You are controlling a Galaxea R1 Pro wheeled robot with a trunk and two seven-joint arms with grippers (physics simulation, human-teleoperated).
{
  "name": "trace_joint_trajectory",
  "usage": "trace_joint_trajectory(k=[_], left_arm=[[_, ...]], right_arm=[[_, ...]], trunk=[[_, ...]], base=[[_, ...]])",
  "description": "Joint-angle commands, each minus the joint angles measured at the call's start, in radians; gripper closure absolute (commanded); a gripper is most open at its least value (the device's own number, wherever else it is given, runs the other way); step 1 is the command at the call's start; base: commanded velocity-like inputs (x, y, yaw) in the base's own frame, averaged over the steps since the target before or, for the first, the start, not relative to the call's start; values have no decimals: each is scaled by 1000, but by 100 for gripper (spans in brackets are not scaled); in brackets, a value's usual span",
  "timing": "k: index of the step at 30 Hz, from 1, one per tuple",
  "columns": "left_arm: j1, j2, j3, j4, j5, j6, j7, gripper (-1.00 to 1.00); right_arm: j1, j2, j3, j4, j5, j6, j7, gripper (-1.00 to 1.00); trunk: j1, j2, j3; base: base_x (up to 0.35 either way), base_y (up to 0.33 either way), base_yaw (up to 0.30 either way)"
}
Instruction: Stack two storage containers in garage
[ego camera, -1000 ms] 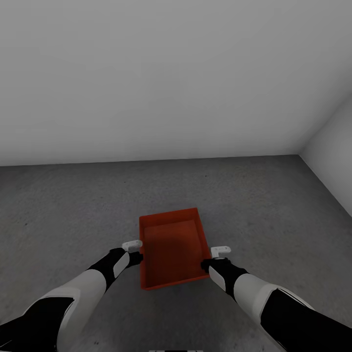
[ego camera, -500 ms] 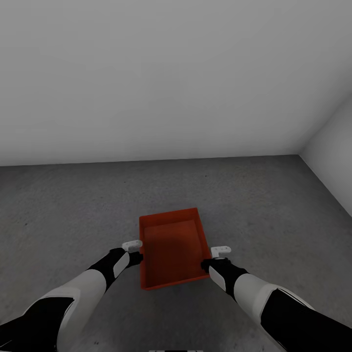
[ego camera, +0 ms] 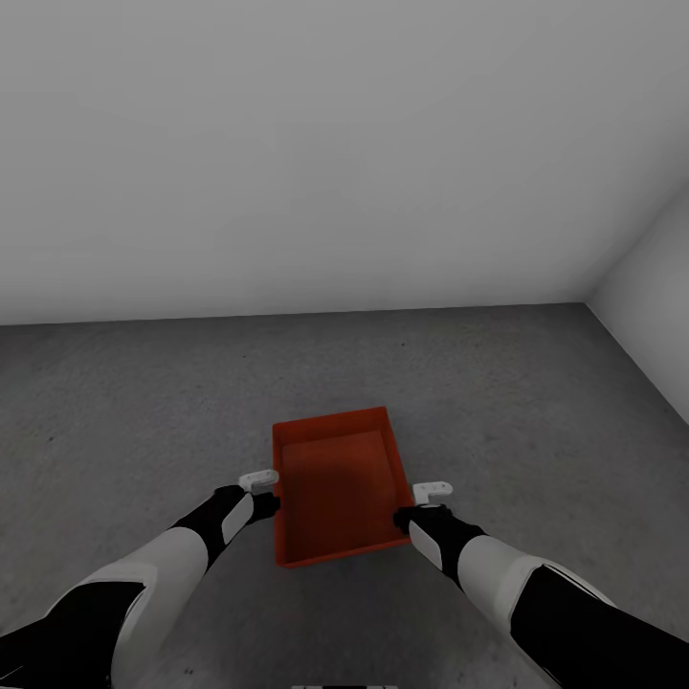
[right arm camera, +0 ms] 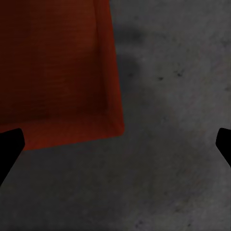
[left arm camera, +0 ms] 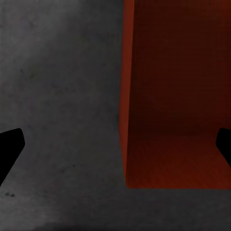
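One orange-red storage container (ego camera: pixel 337 488) sat on the dark grey concrete floor (ego camera: pixel 144 411) of the garage, directly ahead of the robot and short of the plain white wall (ego camera: pixel 316 153). The left gripper (ego camera: pixel 264 501) hung at the container's left long wall and the right gripper (ego camera: pixel 410 519) at its right long wall, each near the end closer to the robot. In both wrist views the fingertips stood wide apart at the picture edges, so both grippers were released; each appeared to straddle a side wall without pinching it, though contact with the rim could not be judged. The bin was empty, and a single rim and floor were visible, with no second bin in it.

This looked like the setting-down of the first container, judged complete or nearly so. The next move would call for lifting both arms clear of the walls without dragging the bin, then backing away and returning to the living room for the other container.
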Motion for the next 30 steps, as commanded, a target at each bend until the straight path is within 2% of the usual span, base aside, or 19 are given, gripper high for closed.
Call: trace_joint_trajectory(k=[1, 30], left_arm=[[0, 0, 1, -2, 8, 5, 6, -100], [0, 0, 1, -6, 8, 10, 6, -100]], right_arm=[[0, 0, 8, -2, -6, 7, -6, -100], [0, 3, 8, -2, -6, 7, -6, -100]], trunk=[[0, 0, -1], [0, 0, -1]], base=[[0, 0, 0], [0, 0, 0]])
